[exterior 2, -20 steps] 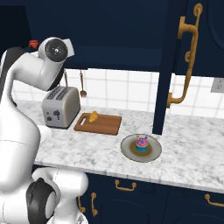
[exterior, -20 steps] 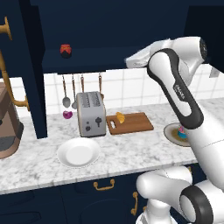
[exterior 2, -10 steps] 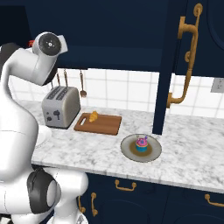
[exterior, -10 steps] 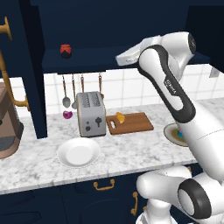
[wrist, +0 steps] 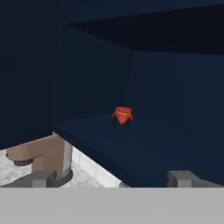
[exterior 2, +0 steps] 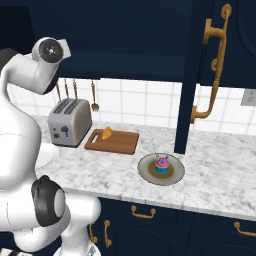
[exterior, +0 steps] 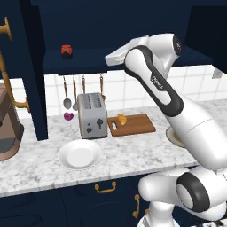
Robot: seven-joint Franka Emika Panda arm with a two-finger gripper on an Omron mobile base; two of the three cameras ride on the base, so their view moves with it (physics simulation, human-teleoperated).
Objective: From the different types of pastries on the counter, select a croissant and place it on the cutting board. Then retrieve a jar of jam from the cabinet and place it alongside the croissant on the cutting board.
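The jar of jam (wrist: 122, 118) is seen upright on the cabinet (wrist: 144, 153) shelf, well ahead of the spread, empty gripper (wrist: 114, 177) fingers (wrist: 43, 178).

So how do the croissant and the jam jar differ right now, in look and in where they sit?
The croissant is golden-orange and crescent-shaped; the jar of jam is squat, red and dark at its base. The croissant lies on the cutting board down on the counter; the jar stands upright on the cabinet shelf, above the toaster. Both are small, and neither is touched by the open gripper.
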